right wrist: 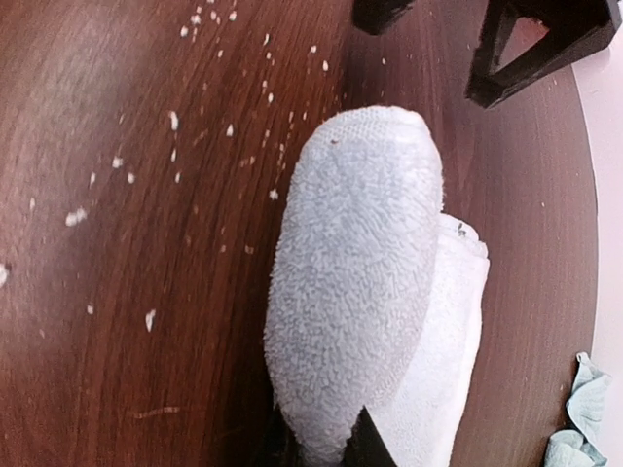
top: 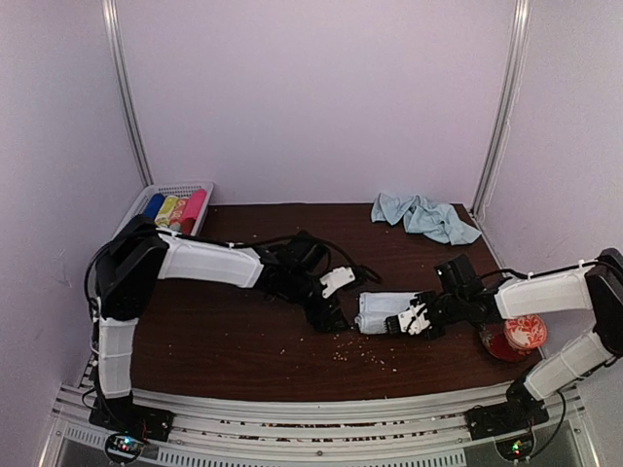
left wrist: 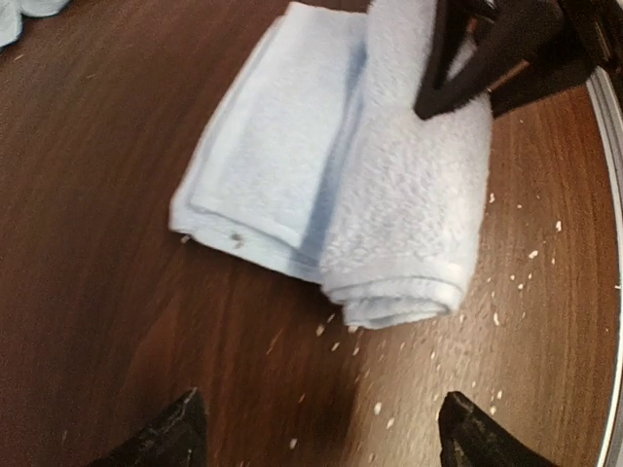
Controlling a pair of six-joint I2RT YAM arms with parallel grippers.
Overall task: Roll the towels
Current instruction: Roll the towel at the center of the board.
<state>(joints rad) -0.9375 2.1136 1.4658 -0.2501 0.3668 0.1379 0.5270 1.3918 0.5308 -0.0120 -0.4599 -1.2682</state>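
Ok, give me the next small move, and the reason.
Probably bring the open left gripper onto the free end of the half-rolled towel and close: the right gripper pinches only the other end, and a flat tail lies unrolled.

left gripper (left wrist: 326, 440) sits low in the shot, its two dark tips spread wide, with only bare table (left wrist: 88, 292) between them and nothing gripped. just ahead, clear of the tips, lies the towel (left wrist: 389, 195), pale blue: a fat roll on the right with its near end facing us, and a flat folded tail lying out to the left. at the roll's far end the right gripper (left wrist: 467, 88) pinches the cloth. white crumbs (left wrist: 380, 409) dot the wood by the roll. top left corner, a scrap of a second towel (left wrist: 12, 12).
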